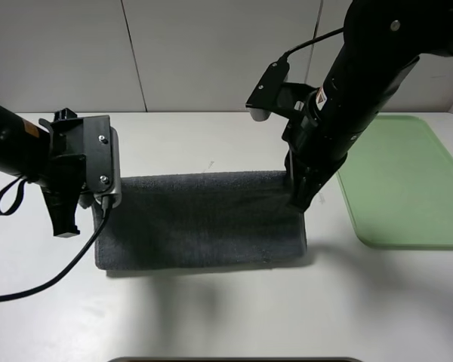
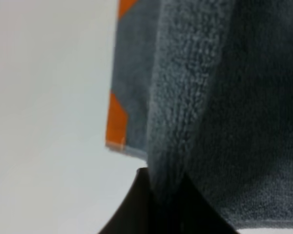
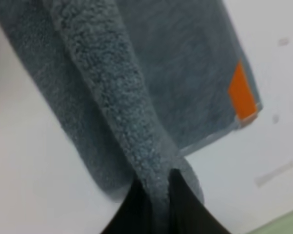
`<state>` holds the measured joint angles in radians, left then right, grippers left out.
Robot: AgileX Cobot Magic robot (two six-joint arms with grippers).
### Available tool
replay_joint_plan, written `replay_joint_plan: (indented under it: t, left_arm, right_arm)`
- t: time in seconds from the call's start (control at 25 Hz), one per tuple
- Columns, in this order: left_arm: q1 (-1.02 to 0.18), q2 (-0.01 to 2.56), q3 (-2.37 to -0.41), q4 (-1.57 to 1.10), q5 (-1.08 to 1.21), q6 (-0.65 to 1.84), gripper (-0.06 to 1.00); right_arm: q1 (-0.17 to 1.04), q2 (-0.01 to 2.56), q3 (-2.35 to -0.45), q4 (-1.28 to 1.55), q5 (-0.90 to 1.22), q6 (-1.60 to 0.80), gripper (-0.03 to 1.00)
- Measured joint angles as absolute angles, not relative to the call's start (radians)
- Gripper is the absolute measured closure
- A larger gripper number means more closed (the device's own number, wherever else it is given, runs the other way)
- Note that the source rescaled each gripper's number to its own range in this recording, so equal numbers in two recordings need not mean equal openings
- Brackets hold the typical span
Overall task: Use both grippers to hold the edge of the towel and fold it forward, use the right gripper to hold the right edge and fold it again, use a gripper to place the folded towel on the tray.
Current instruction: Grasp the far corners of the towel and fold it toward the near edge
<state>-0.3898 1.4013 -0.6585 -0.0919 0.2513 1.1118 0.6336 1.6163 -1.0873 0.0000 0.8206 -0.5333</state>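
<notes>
Towel [image 1: 200,222] of dark grey terry is held up by one edge near the middle of the white table [image 1: 211,324], its long sides running left to right, just beside the pale green tray [image 1: 408,181] but not on it. The left gripper [image 1: 87,204] sits at the towel's left end and the right gripper [image 1: 298,197] at its right end. In each wrist view the dark fingers [image 2: 132,209] [image 3: 185,204] are drawn close together on a raised ridge of cloth, so both jaws are narrow and pinching the towel's edge rather than standing wide. An orange label [image 2: 116,122] [image 3: 243,97] shows on a lower layer near each pinched corner. The looped pile looks soft, thick and light. It will likely drape and sag between the two holds instead of keeping any shape, and it should neither break nor slip easily, since the nap gives the pads plenty to bite. The risk is more that a shallow pinch catches only the top layer or lets the hem pull free as the cloth is carried across. The best hold seems to be right at the corners along the stitched hem, deep enough to trap the full thickness. Both ends should be lifted evenly so that the span between them does not drag or bunch on the table.
</notes>
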Motion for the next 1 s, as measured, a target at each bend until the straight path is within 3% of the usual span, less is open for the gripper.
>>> replay_joint_plan:
  t: [1.0]
  left_arm:
    - [-0.368, 1.638, -0.720, -0.089, 0.057, 1.112, 0.94]
  right_arm:
    - [0.626, 1.718, -1.089, -0.039, 0.749, -0.540, 0.97]
